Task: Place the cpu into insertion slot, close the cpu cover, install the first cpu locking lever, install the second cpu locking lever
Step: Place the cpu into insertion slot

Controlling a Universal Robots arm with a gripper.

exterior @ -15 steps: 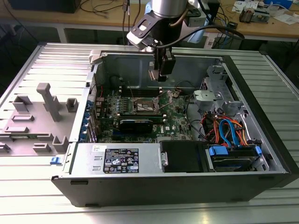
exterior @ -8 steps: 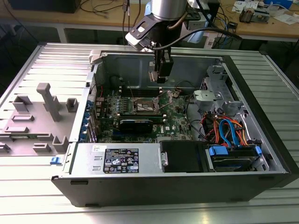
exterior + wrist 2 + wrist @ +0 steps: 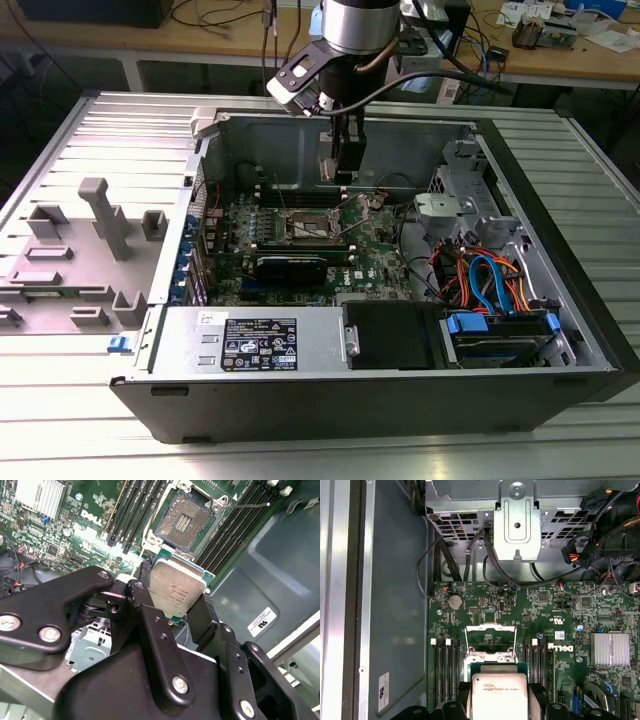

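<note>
Your gripper (image 3: 174,602) is clamped on the cpu (image 3: 177,582); the insertion slot (image 3: 182,521) lies open below, slightly offset from it.

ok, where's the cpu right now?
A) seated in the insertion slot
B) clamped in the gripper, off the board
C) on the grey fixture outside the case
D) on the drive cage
B: the cpu is clamped in the gripper, apart from the insertion slot, whose dark centre lies bare.
</note>
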